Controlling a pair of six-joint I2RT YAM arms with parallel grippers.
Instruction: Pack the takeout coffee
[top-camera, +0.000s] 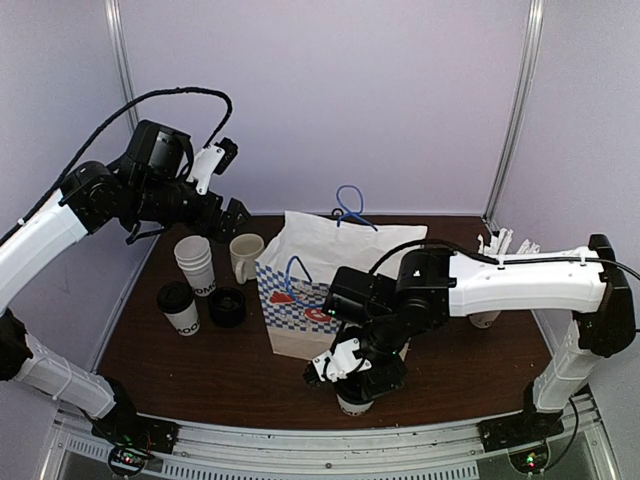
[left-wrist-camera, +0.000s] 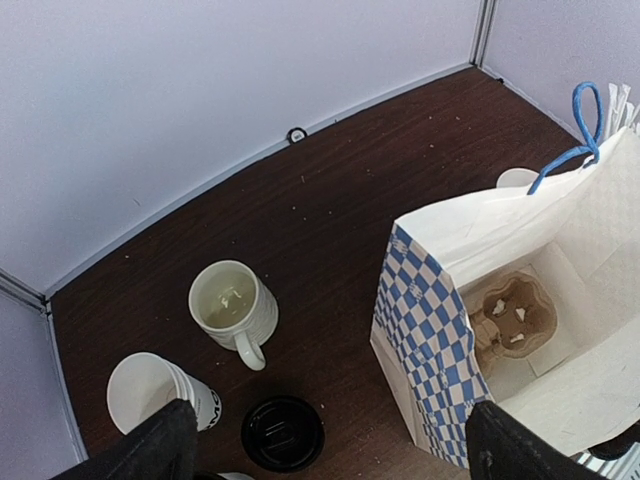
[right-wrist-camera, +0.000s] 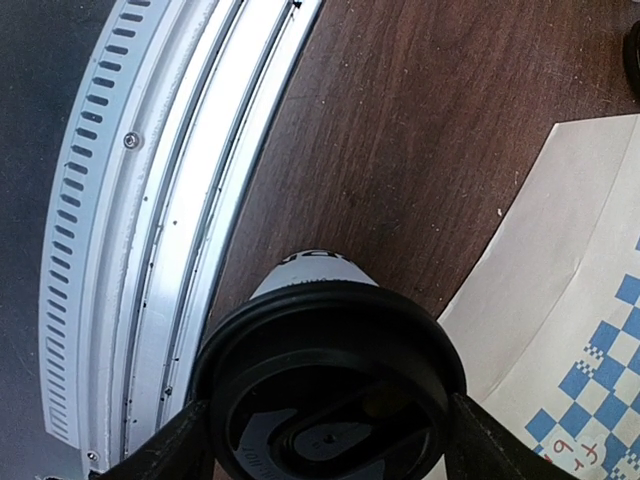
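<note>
Between the fingers of the right claw (right-wrist-camera: 328, 402) stands the takeout coffee (right-wrist-camera: 325, 360). Its black lid fills the gap and a finger lies against the rim on either side, so we read this claw as still closing on the cup. Just past the lid we see the white paper body with its black lettering, upright over the dark table (right-wrist-camera: 420, 130); we cannot tell whether the base rests on the wood. On one side of this claw runs the slotted metal rail (right-wrist-camera: 150, 200) at the table's near edge. Just beside the claw on the other side is the foot of the paper bag (top-camera: 300, 300), white with blue checks and blue cord handles (left-wrist-camera: 580, 130). The left claw (left-wrist-camera: 332, 408) hangs well apart from the coffee, high over the far side of the bag, released, with its fingers spread wide. Below it we look into the bag's open mouth, where a brown moulded cup carrier (left-wrist-camera: 512, 320) lies on the bottom. Also beneath this claw, on the table beside the bag, are a cream mug (left-wrist-camera: 235, 305), a stack of paper cups (left-wrist-camera: 150, 390) and a loose black lid (left-wrist-camera: 283, 432). A second lidded cup (top-camera: 180, 308) stands right beside that lid.
</note>
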